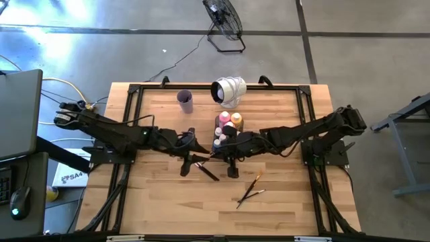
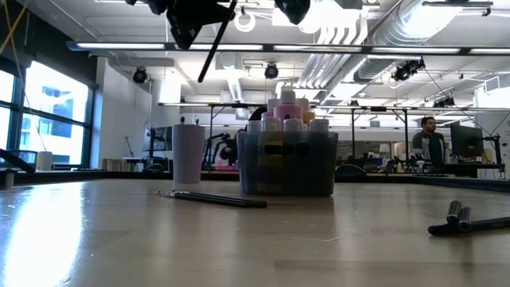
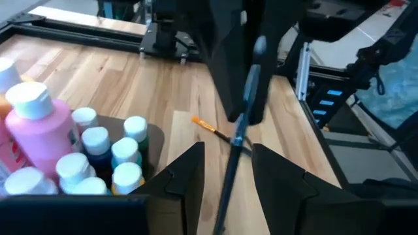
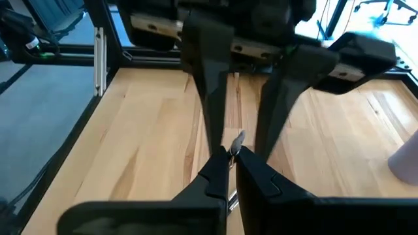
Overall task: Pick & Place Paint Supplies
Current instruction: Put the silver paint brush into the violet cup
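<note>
The cup (image 1: 185, 101) stands at the rear left of the surface (image 1: 161, 202). The left hand (image 1: 190, 156) hovers above the surface centre, left of the tray (image 1: 219, 123); it grips nothing. The right hand (image 4: 232, 154) is clenched on one brush (image 3: 236, 137), held tilted between both hands. The bottles (image 1: 229, 122) stand in the tray, just behind the hands. Two brushes lie beside the tray; two brushes (image 1: 250, 189) lie front right.

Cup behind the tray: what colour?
Lilac purple cup; the high view shows it best.
</note>
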Action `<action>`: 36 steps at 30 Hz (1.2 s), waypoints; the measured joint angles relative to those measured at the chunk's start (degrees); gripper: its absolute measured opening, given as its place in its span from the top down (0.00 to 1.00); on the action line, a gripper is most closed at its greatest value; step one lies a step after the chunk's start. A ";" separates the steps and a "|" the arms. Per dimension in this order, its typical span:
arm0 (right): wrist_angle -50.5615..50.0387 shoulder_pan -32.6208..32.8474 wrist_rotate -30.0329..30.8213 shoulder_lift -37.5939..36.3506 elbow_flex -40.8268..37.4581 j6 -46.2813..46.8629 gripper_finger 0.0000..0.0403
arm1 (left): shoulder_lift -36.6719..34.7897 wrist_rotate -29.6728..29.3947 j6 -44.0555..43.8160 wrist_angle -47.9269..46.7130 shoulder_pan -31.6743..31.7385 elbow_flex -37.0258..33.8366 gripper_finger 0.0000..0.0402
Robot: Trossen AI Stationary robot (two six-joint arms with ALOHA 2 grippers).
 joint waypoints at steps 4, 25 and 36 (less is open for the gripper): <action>0.14 0.00 0.04 0.00 0.00 -0.11 0.99 | 0.79 0.15 -0.01 0.64 -0.02 0.08 0.69; -0.14 0.00 0.97 -0.02 0.00 -0.10 0.99 | 4.53 0.33 -0.88 5.80 -0.02 0.03 0.79; -0.27 0.02 0.74 -0.02 0.00 0.22 0.99 | 4.54 0.28 0.67 6.31 -0.04 0.02 0.95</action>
